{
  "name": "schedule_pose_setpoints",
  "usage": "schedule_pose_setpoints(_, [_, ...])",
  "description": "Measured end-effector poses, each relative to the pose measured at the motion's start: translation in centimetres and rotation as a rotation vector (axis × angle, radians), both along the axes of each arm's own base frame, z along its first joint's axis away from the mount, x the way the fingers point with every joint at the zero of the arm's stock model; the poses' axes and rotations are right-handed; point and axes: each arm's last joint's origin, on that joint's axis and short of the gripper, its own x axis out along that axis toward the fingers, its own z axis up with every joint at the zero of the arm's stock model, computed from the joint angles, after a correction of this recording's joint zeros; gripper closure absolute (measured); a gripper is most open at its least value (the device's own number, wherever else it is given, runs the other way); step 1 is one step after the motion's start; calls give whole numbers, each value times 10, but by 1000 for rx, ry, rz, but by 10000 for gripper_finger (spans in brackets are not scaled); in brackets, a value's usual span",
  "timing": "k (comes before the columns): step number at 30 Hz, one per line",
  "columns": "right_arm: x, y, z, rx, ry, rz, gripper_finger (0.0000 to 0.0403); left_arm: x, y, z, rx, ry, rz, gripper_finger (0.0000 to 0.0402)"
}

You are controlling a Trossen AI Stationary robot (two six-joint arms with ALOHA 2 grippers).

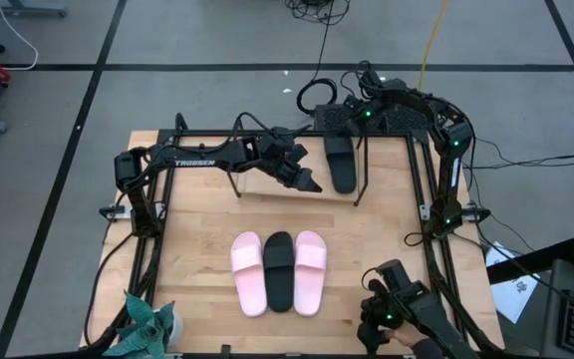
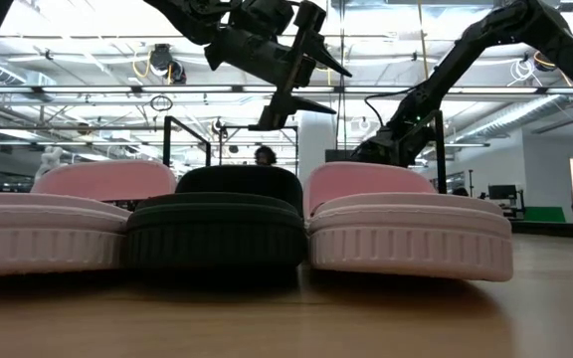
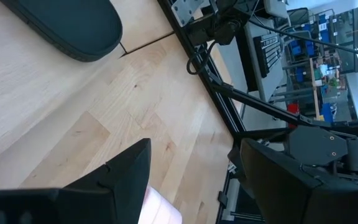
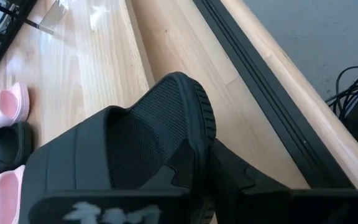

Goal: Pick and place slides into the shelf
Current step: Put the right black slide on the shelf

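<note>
my right hand (image 4: 207,171) clamped on a black slide (image 4: 148,134) over the shelf (image 1: 362,135) (far bench edge); left hand (image 1: 307,184) spread, empty, hovering beside it.

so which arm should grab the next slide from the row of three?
Left. The left gripper is open and empty, hovering on the row's side of the shelf. The right gripper looks shut on the black slide at the shelf, farther from the row.

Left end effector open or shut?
Open. The left end effector shows its two fingers spread wide, nothing between them.
</note>
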Motion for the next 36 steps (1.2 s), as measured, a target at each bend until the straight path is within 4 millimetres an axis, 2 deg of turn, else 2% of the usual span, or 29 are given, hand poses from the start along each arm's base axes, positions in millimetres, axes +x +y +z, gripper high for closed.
schedule_pose_setpoints(7, [-2, 3, 2, 47, -18, 6, 357, 0, 0, 0, 2, 0, 1, 153])
schedule_pose_setpoints(19, [-3, 6, 4, 51, -11, 16, 346, 0, 2, 0, 17, 0, 14, 153])
schedule_pose_setpoints(36, [-6, 11, 34, -49, 12, -14, 257, 0, 4, 0, 56, 0, 55, 153])
